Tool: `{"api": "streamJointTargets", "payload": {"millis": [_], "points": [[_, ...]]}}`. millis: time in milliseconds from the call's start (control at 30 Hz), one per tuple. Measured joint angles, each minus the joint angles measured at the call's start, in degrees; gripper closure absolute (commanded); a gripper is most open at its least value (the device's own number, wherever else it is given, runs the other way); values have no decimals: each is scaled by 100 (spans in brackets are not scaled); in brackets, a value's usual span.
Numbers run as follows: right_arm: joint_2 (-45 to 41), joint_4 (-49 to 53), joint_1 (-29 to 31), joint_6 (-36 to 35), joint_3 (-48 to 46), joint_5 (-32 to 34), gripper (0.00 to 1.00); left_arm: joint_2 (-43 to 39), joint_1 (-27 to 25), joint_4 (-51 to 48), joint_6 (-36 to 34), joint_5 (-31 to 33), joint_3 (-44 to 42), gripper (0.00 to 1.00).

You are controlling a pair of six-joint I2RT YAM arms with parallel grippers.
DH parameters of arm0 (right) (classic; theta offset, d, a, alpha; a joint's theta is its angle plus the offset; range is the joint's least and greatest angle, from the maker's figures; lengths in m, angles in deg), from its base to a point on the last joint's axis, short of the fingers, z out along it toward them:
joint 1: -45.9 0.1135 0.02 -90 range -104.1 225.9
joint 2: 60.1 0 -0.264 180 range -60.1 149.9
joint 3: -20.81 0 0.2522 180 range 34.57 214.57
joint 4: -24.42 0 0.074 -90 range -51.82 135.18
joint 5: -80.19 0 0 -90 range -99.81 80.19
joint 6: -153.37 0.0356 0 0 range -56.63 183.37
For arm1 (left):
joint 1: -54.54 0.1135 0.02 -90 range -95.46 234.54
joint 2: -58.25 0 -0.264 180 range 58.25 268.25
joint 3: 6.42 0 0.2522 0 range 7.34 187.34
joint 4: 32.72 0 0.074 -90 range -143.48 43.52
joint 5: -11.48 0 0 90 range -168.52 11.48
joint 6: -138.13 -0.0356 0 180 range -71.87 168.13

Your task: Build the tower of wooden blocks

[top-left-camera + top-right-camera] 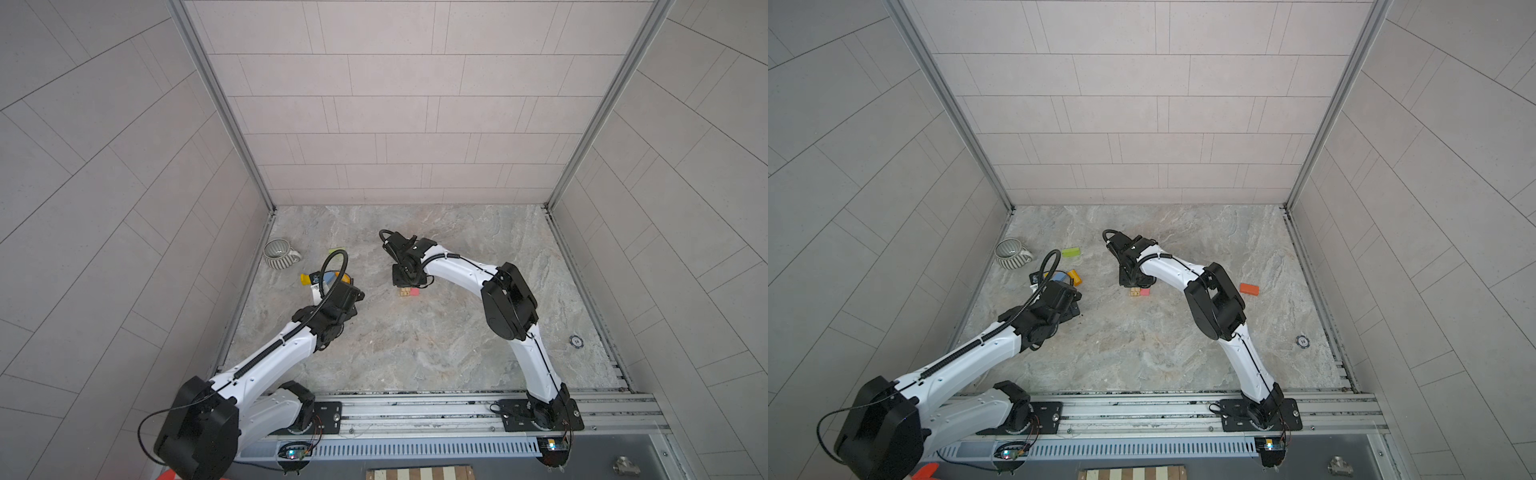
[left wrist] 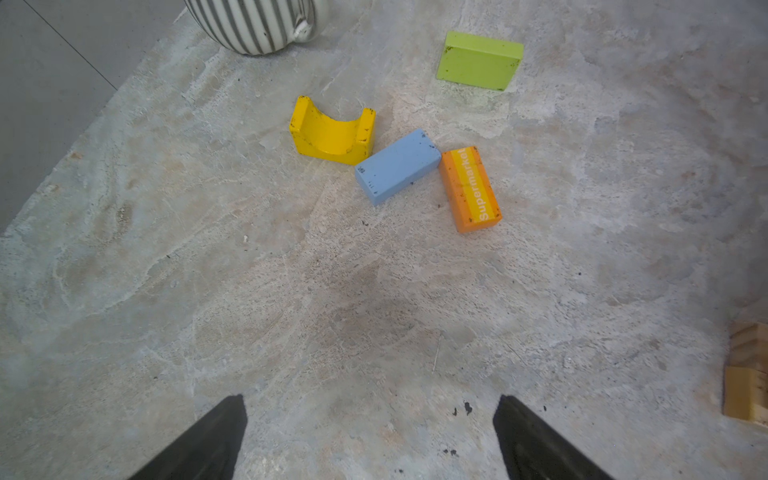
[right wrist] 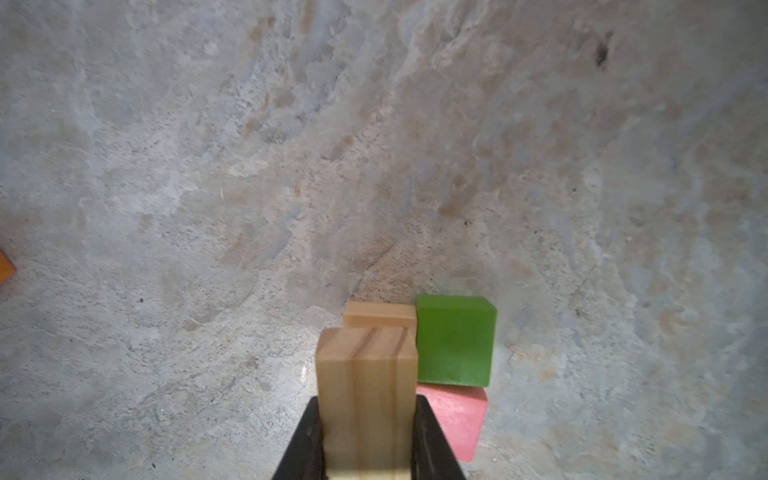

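My right gripper (image 3: 368, 401) is shut on an upright plain tan block (image 3: 365, 374) at the table's middle, over the wood block tower. Behind the held block lies a second tan block (image 3: 380, 318), touching a green cube (image 3: 455, 338) and a pink-red block (image 3: 457, 419); I cannot tell whether the cube rests on the pink-red one. In both top views only tan (image 1: 403, 292) and pink-red (image 1: 414, 293) show under the gripper. My left gripper (image 2: 372, 417) is open and empty, short of a yellow arch (image 2: 332, 135), a blue block (image 2: 397, 166) and an orange block (image 2: 471, 189).
A lime green block (image 2: 480, 60) lies beyond those three. The grey ribbed mug (image 1: 280, 253) stands by the left wall. An orange-red block (image 1: 1249, 289) lies behind my right arm. A small round disc (image 1: 576, 341) sits near the right wall.
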Motion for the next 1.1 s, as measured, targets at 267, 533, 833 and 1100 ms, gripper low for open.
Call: {"api": "streamJointTargets", "payload": {"millis": [267,533,833,1100], "points": [[31,24,2,20,2,48,87,0,0,37,0,-63,-7,0],[31,31,2,20,44,48,86,0,0,92,0,-111,-26,0],[96,37,2,17,76,31,84,2,0,103,0,-149,-31,0],[131,63,15,15,76,11,79,17,0,125,0,-188,-33,0]]}}
